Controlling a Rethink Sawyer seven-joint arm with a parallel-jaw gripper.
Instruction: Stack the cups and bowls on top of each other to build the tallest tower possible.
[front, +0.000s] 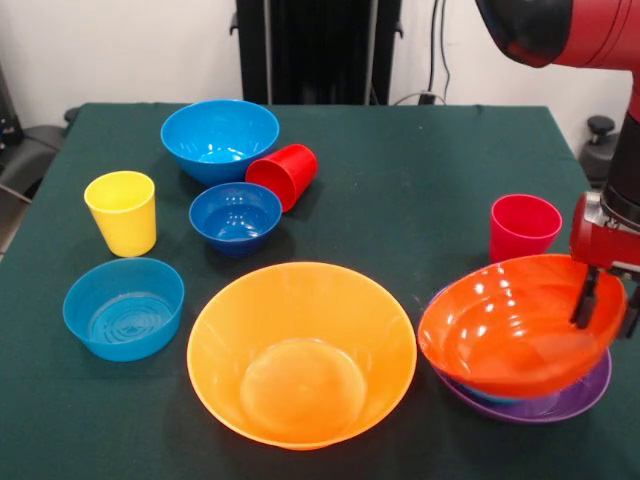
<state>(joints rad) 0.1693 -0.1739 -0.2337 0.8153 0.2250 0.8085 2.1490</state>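
Note:
My gripper (606, 303) is at the right edge, its jaws closed over the right rim of the red-orange bowl (505, 328). That bowl is tilted and sits over the purple bowl (572, 403), with a sliver of a blue bowl (492, 397) showing between them. The huge orange bowl (302, 350) stands at front centre. A light blue bowl (124, 307) is at front left, a small dark blue bowl (236, 216) in the middle, and a large blue bowl (220, 138) at the back. The yellow cup (122, 212) stands at left. The red cup (284, 175) lies on its side. The pinkish-red cup (524, 227) stands upright behind the red-orange bowl.
The table (420, 170) has a dark green cloth. The robot's pedestal (318, 50) stands behind its far edge. The red arm (590, 30) comes down along the right side.

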